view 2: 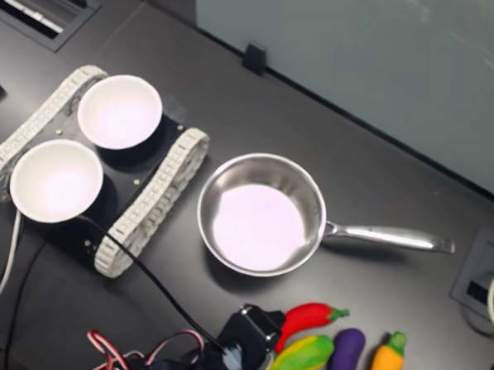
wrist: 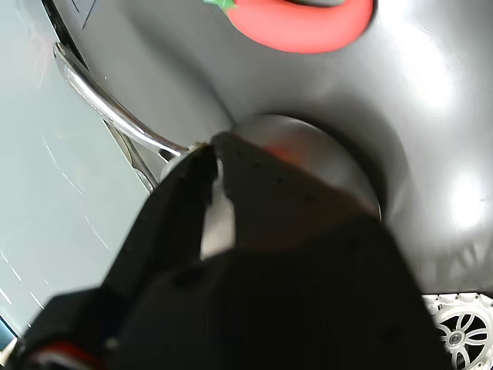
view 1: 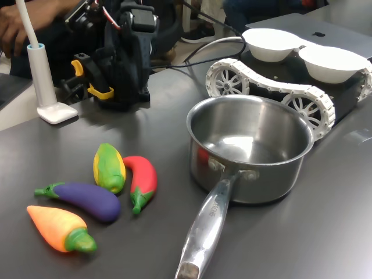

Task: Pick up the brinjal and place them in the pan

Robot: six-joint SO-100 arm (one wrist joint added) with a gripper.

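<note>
The brinjal (view 1: 87,199), glossy purple with a green stem cap, lies on the dark table in a cluster of toy vegetables, and it also shows in the second exterior view (view 2: 347,353). The steel pan (view 1: 250,145) stands empty beside them, its long handle (view 2: 385,236) pointing toward the second exterior view's right. My gripper (wrist: 209,150) fills the wrist view, its black fingers closed together with nothing between them, aimed at the pan's outer wall (wrist: 308,146). The arm (view 1: 128,52) reaches out over the table, not far from the brinjal. The brinjal is out of the wrist view.
Around the brinjal lie a red chilli (view 1: 141,180), a yellow-green corn toy (view 1: 109,167) and an orange carrot (view 1: 58,229). A white-tracked vehicle (view 1: 261,87) carries two white bowls (view 1: 273,43) behind the pan. A white stand (view 1: 49,87) and a person's hand (view 1: 17,23) are near the arm.
</note>
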